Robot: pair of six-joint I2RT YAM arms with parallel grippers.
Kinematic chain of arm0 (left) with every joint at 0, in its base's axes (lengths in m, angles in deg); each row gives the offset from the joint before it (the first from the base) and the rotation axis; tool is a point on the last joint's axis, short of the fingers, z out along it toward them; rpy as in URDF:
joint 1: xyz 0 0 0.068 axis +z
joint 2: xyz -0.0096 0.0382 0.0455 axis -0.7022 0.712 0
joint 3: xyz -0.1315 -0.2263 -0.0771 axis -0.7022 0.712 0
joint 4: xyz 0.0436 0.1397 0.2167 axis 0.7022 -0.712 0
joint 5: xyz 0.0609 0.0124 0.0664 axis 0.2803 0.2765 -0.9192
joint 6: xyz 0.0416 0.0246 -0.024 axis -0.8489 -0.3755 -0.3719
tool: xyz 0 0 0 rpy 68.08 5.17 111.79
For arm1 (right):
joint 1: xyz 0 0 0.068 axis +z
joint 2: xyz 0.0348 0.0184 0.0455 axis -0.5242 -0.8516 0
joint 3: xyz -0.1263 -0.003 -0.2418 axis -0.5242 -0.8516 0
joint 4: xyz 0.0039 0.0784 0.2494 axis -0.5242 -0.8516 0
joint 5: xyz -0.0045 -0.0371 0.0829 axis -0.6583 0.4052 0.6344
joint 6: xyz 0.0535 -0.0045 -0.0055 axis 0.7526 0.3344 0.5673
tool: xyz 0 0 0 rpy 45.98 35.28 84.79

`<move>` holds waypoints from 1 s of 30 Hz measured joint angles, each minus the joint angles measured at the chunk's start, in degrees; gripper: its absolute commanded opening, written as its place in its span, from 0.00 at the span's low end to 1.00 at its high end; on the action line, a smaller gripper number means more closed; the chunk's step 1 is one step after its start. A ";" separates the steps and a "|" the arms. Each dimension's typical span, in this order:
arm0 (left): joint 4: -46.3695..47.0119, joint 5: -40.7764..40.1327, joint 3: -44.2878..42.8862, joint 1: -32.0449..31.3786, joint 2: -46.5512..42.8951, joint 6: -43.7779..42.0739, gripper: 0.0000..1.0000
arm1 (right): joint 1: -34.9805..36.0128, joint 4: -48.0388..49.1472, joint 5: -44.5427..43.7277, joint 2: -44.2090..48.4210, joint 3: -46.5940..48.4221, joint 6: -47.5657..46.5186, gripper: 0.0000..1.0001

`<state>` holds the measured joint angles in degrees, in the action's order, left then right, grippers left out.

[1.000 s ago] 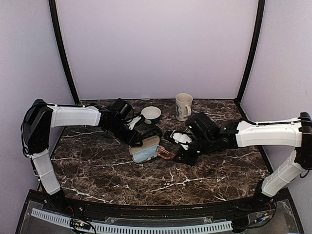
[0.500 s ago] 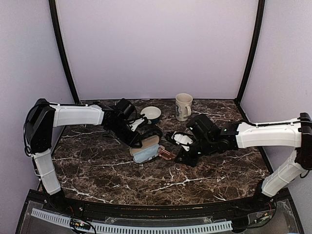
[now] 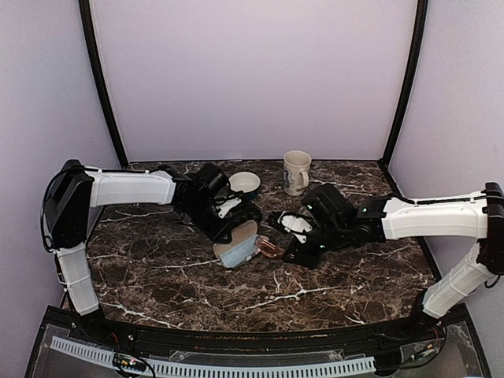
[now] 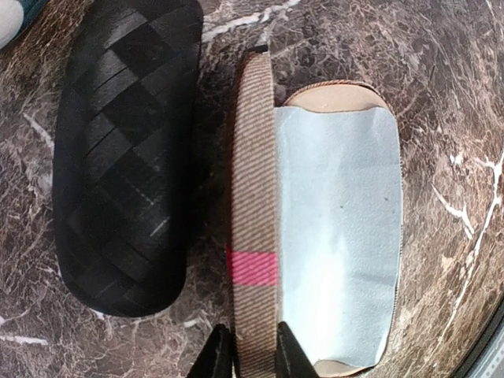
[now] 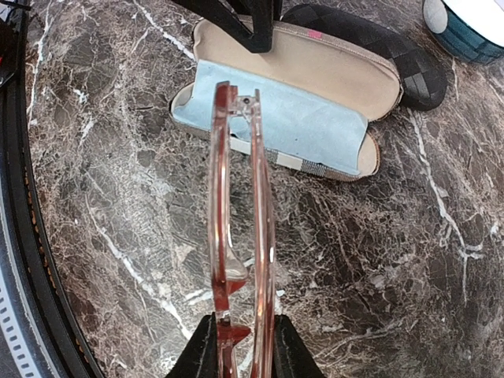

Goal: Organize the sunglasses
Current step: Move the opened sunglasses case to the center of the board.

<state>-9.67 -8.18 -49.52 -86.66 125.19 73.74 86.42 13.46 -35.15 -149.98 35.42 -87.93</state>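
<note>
A folded pair of sunglasses (image 5: 218,197) with a reddish see-through frame hangs just above the table, and my right gripper (image 5: 240,346) is shut on it. In the top view the sunglasses (image 3: 268,249) sit just right of the open brown striped case (image 3: 239,248). The case (image 5: 299,118) lies open with a pale blue cloth inside. My left gripper (image 4: 253,358) is shut on the raised striped lid (image 4: 252,197), one finger on each side of its edge. From above, the left gripper (image 3: 232,228) is at the case's far side. The right gripper (image 3: 290,252) is near the table's middle.
A shut black checkered case (image 4: 122,157) lies right beside the striped lid, also seen from above as the black case (image 3: 248,213). A white and teal bowl (image 3: 245,184) and a cream mug (image 3: 297,172) stand at the back of the marble table (image 3: 236,299).
My left arm has moved only a little at the striped case and its fingers have closed on the lid. The case has turned slightly. The right gripper has barely moved.
</note>
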 measured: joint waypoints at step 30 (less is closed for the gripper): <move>9.64 -1.40 7.87 -11.26 -5.38 -12.90 0.46 | -0.50 -2.95 2.89 10.78 -6.01 6.60 0.21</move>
<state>-0.03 -9.58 -41.65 -97.92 119.81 60.85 85.92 10.51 -32.26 -139.21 29.41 -81.33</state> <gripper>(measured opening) 0.402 0.217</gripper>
